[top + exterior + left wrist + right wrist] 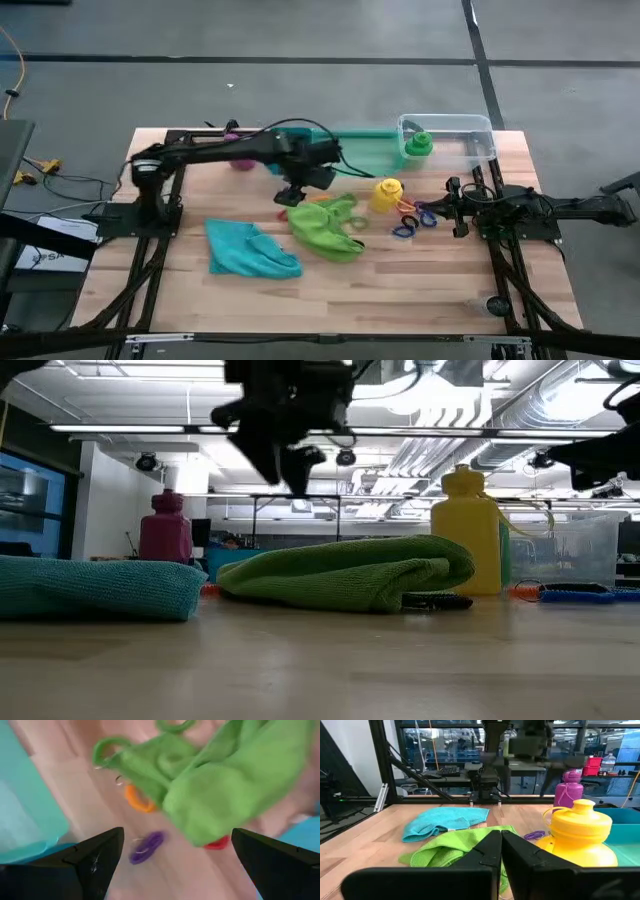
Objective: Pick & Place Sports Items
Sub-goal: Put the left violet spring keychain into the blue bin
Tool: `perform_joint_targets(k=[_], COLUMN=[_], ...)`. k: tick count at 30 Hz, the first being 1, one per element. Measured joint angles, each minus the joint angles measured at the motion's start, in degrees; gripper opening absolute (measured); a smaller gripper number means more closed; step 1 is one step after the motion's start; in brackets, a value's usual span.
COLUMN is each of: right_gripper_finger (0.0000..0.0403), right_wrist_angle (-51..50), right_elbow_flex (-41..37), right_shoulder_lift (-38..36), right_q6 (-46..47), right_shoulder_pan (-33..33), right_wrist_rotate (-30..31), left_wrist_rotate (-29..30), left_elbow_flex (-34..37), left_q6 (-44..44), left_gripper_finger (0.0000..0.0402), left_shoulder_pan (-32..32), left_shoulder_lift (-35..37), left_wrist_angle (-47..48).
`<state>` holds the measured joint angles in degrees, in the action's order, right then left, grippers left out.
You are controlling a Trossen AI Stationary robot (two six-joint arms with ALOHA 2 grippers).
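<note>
Lime-green cloth [350,572], crumpled mid-surface, lies nearest the low camera and serves as the landmark; soft, light and floppy, it would likely be best pinched at a raised fold rather than at a flat edge

Teal cloth [250,250]: just beside the lime-green cloth, toward the left arm's side; equally limp

Yellow bottle [387,194]: upright, near the lime-green cloth, on the far side toward the right arm; rigid, smooth plastic, probably light, with the narrow neck the surest hold

Purple bottle [166,527]: upright, well beyond the lime-green cloth

Green bottle [418,144]: inside the clear bin [480,128], well apart from the cloth

Rubbery rings [412,219]: small loops on the surface [400,290] beside the cloth, toward the right arm; an orange ring [138,802] and a purple ring [147,846] lie at its edge; thin, bendy, awkward to nip

Left end effector [175,855]: poised above the lime-green cloth's edge, fingers spread, nothing held

Right end effector [501,851]: waiting at the right side, well apart from the cloth, fingers clenched together and empty
</note>
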<state>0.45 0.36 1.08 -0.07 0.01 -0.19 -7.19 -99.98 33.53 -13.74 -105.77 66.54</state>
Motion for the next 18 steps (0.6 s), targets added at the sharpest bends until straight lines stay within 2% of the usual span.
perform_joint_targets(k=[7,12,18], right_gripper_finger=[0.0,0.0,0.0], right_wrist_angle=[0.0,0.0,0.0], right_elbow_flex=[0.0,0.0,0.0], right_shoulder_lift=[0.0,0.0,0.0], right_q6=[0.0,0.0,0.0], right_shoulder_pan=[0.0,0.0,0.0], right_wrist_rotate=[0.0,0.0,0.0], left_wrist_rotate=[1.7,4.7,5.5], left_elbow_flex=[16.2,20.9,24.7], left_q6=[7.6,8.6,8.6], left_gripper_finger=[0.0301,0.0301,0.0301], left_shoulder_pan=[-0.7,-0.7,-1.6], left_shoulder_lift=[4.6,4.8,4.8], left_wrist_angle=[-12.1,-14.6,-18.4])
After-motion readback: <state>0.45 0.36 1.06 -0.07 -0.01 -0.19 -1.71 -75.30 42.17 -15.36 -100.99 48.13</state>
